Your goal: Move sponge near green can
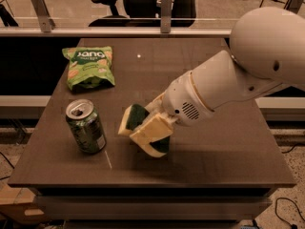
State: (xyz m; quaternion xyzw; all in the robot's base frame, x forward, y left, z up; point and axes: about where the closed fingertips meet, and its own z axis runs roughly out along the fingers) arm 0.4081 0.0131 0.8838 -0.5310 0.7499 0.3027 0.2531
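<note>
The green can (86, 126) stands upright at the table's front left, silver top open. My gripper (145, 129) is just to its right, low over the table, opening around the sponge (138, 114). The sponge's dark green side shows between the pale fingers (153, 128), with more green below at the lower edge. A narrow gap of table separates the sponge from the can. My white arm (214, 89) reaches in from the right.
A flat green snack bag (89, 66) with white lettering lies at the back left of the dark table (224, 147). A railing and office chairs stand behind the table. The table's front edge is close below the gripper.
</note>
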